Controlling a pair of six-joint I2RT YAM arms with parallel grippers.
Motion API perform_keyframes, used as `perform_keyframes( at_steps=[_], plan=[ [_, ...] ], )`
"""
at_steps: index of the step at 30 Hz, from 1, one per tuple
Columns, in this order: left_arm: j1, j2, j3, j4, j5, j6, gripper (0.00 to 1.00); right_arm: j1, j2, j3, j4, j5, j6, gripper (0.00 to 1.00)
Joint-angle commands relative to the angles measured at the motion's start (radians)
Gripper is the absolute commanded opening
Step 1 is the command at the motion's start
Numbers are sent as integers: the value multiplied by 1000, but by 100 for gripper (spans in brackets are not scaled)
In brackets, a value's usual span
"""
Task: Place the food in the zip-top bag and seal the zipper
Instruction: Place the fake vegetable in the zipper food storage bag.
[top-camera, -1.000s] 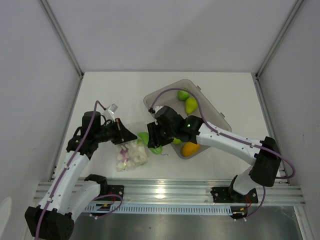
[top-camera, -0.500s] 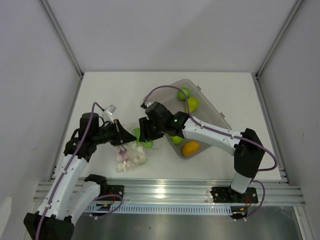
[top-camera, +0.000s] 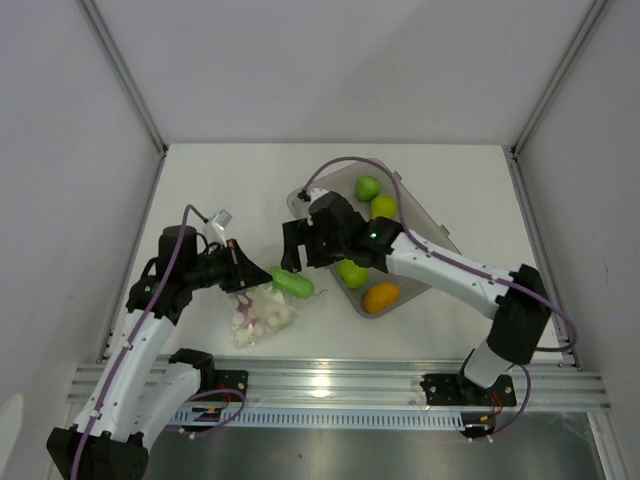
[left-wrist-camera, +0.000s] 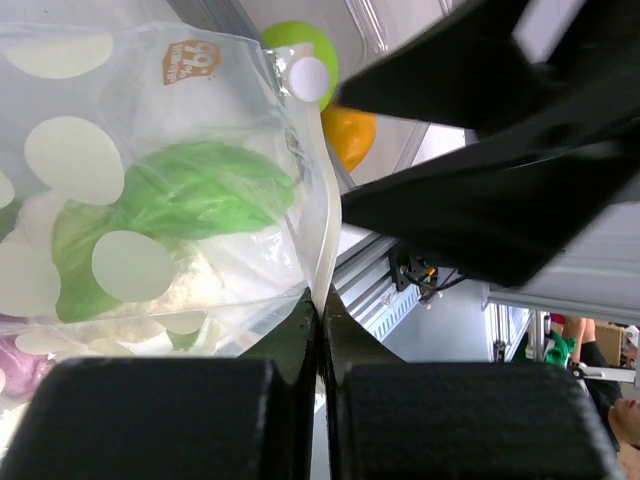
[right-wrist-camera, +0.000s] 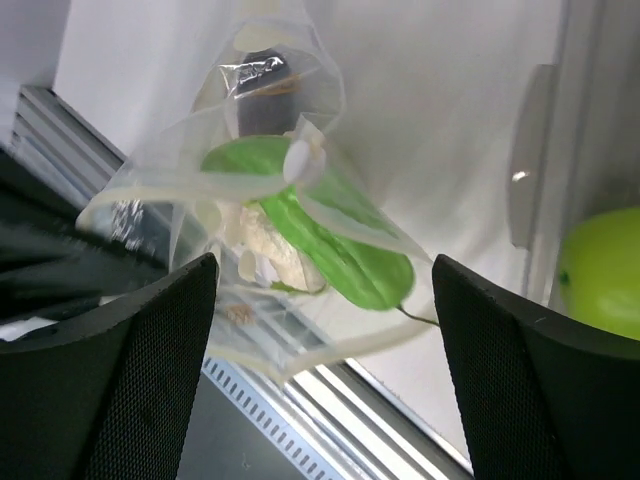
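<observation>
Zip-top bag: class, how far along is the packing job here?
Done: cauliflower sits inside the bag. In hand: left jaws pinch the bag's edge; the cucumber lies partly in its mouth, right jaws open near it. Left: four fruits in the bin, then sealing.

- Right gripper (right-wrist-camera: 325, 275): both fingers (right-wrist-camera: 150, 380) blurred, cut off by the lower edge.
- Left gripper (left-wrist-camera: 318, 315): fingers (left-wrist-camera: 150, 420) blurred, cut off at the bottom.
- Apple (right-wrist-camera: 600, 275): cut by the right edge.
- Cucumber (left-wrist-camera: 200, 195): outline smeared through bag (left-wrist-camera: 130, 90) film.
- Citrus (left-wrist-camera: 350, 135): half hidden behind the bag edge.
- Top view: white pieces (top-camera: 250, 315) in the bag too small to identify.
</observation>
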Motion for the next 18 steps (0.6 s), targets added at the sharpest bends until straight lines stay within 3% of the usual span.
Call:
perform_keyframes(
  at_steps=[1, 8, 10, 18],
  plan=[
    [-3, -13, 48, 7, 15, -8, 1, -38, -196, -47, -17, 43, 29, 88],
    [-3, -17, 83, -8, 18, -6, 1, -135, -279, -187, -43, -95, -28, 77],
    [-3, -23, 91, -13, 17, -9, 1, -130, -280, -209, -10, -153, -77, 69],
    [-3, -30, 113, -30, 23, -14, 1, -116, -247, -301, 138, -204, -148, 57]
  ],
)
